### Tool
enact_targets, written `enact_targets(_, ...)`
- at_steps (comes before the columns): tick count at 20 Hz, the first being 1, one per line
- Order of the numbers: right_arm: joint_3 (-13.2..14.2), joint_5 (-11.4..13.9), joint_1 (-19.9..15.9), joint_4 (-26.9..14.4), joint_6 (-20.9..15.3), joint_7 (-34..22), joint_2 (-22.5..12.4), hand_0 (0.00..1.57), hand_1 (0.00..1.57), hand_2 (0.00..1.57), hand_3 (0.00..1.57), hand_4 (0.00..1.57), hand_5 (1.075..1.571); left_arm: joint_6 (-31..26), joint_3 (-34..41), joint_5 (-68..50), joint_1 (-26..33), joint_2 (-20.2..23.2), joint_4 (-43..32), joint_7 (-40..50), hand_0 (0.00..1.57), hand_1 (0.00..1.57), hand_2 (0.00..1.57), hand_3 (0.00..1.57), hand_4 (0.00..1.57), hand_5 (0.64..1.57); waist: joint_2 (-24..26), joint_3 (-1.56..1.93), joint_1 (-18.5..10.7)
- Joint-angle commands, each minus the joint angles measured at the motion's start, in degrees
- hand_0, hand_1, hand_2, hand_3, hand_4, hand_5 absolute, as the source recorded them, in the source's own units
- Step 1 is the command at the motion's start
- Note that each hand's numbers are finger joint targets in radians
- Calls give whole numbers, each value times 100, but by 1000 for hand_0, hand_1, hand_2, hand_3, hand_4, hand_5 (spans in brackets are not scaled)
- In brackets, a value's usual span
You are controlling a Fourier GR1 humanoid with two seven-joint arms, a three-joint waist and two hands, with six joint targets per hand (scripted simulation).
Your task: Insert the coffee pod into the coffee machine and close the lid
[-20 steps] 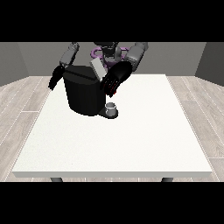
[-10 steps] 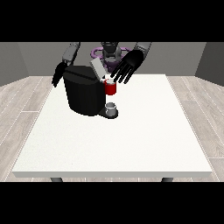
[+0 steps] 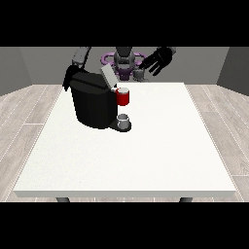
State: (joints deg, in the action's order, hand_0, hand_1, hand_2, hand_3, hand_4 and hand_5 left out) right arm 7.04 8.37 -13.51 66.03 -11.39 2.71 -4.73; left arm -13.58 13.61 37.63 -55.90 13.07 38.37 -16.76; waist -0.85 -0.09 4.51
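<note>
The left rear part of the table (image 3: 146,160) is taken up by the black coffee machine (image 3: 93,104), with its raised lid (image 3: 107,76), a red thing at the machine (image 3: 123,97) and a grey thing (image 3: 124,119) projecting rightward, while wide room is left elsewhere.

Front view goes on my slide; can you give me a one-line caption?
Coffee machine on the table, lid up, with the hand at the view's right raised and open above the far edge.
</note>
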Motion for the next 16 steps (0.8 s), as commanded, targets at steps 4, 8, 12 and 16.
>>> enact_targets(4,220,-196,665,-42,72,34,-79,0,0,0,0,0,1571,-238,923,-1356,1512,-1110,-167,-257,0,0,0,0,274,1571,1305,4,-850)
enact_targets(8,98,-477,467,398,573,-49,-115,0,0,0,0,0,1571,-390,839,-1370,2127,-1140,-174,-378,0,0,0,0,393,1571,1689,7,-952)
enact_targets(12,-383,-370,302,857,836,-239,20,0,0,0,0,0,1571,-256,784,-1335,2602,-1168,-141,-339,0,0,0,0,389,1571,1894,6,-947)
enact_targets(16,-358,-228,-53,850,857,-195,-223,0,0,0,0,154,1571,-449,698,-1557,2475,-1297,224,19,0,0,0,0,404,1571,1784,10,-1324)
